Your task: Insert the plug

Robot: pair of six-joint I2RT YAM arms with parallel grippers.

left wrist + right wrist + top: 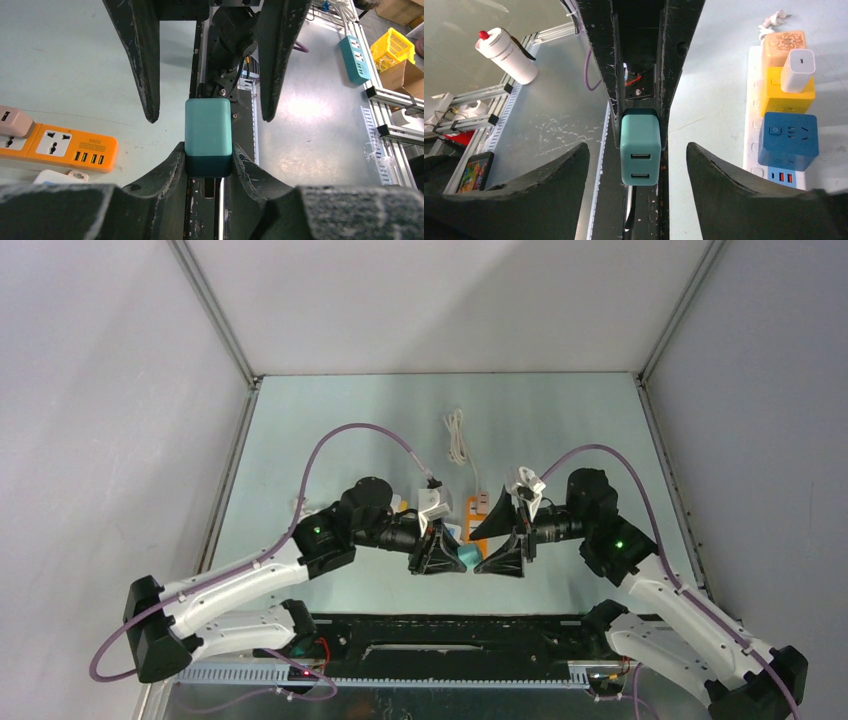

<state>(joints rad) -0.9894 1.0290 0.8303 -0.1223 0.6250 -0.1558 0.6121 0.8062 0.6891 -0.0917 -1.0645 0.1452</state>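
Left wrist view: the left claw [208,152] is clenched on the dark end of the teal plug [208,127], held above the surface [60,60]. Its long axis points into the released right claw [638,150], whose fingers flank it, seemingly without touching. The orange power strip [65,145] lies off to one side.

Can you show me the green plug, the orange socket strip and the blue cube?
green plug [208,127]: left wrist view, middle of its body
orange socket strip [75,145]: left wrist view, its top face
blue cube [790,141]: right wrist view, its top face
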